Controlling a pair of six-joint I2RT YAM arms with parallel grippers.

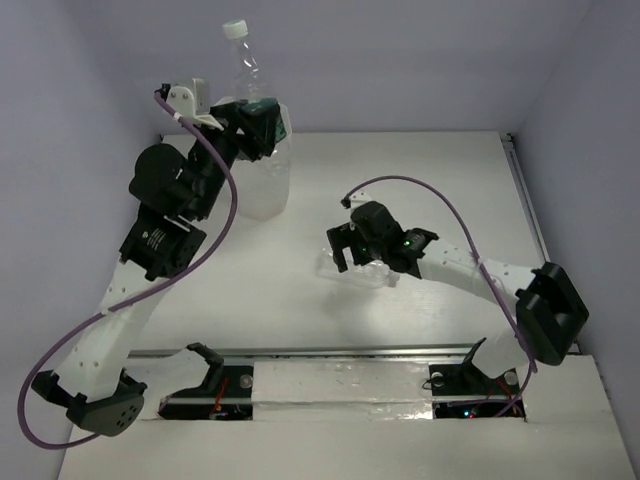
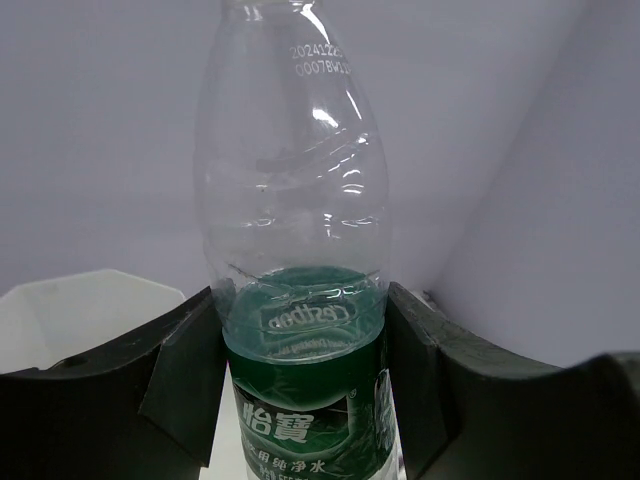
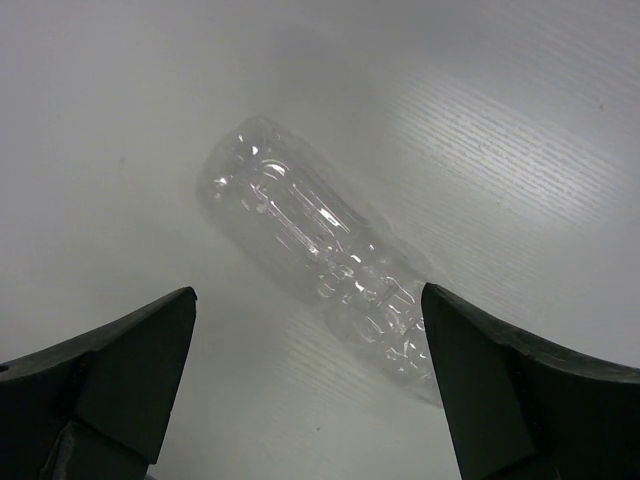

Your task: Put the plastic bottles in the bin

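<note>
Base rail (image 1: 340,385) nearest you. Left gripper (image 1: 258,128) clenched on green-label bottle (image 1: 248,75), upright, raised over bin (image 1: 262,190); not yet dropped. Right gripper (image 1: 345,250) jaws spread above clear bottle (image 3: 320,260) lying on table (image 1: 450,180), ungrasped. Bin contents unreadable; judge two bottles left.

held bottle (image 2: 295,200): green label (image 2: 300,400), white cap (image 1: 234,30); ribbed bottle (image 3: 320,255): colourless.

clear bottle (image 3: 320,265): bare table (image 3: 520,130) all round | bin (image 1: 264,190): left arm (image 1: 165,215) beside, wall (image 1: 400,60) behind
</note>
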